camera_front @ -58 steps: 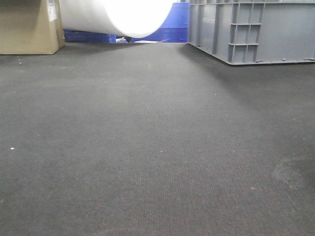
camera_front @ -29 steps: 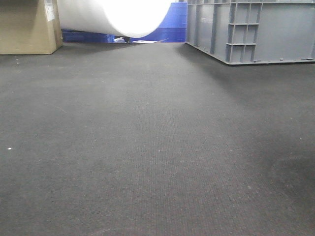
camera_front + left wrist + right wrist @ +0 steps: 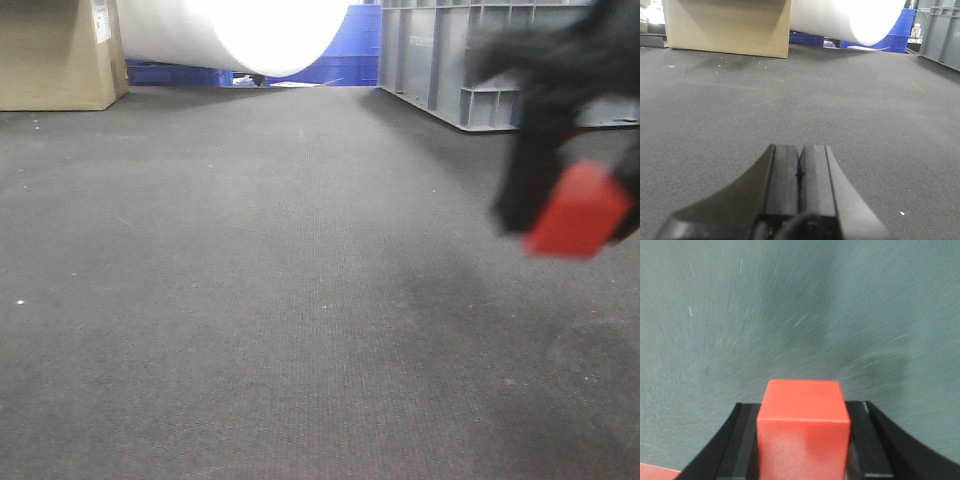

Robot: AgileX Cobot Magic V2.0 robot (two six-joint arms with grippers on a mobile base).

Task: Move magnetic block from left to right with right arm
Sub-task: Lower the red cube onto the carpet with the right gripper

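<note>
My right gripper (image 3: 575,215) has entered the front view at the right edge; half a second ago and a second ago that view held only bare mat. It reads as a blurred black shape, tilted, with the magnetic block (image 3: 580,212) at its lower end, held off the dark grey mat (image 3: 280,300). A faint shadow now lies on the mat below and left of the block, where the mat was evenly lit before.

Right wrist view: the block (image 3: 803,430) sits clamped between my two black fingers (image 3: 737,450), one on each side face, top face and front face both showing. The mat behind it is streaked with motion blur. A sliver of something red (image 3: 655,472) shows in the bottom left corner; I cannot tell what it is.

Left gripper (image 3: 799,175): pads pressed together, nothing between them, well above the mat.

Background in the front view matches the frame half a second back: cardboard box (image 3: 55,55) far left, white roll (image 3: 240,35) beside it, blue crates (image 3: 350,50) behind, grey crate (image 3: 450,60) far right, now partly hidden by my right arm.
</note>
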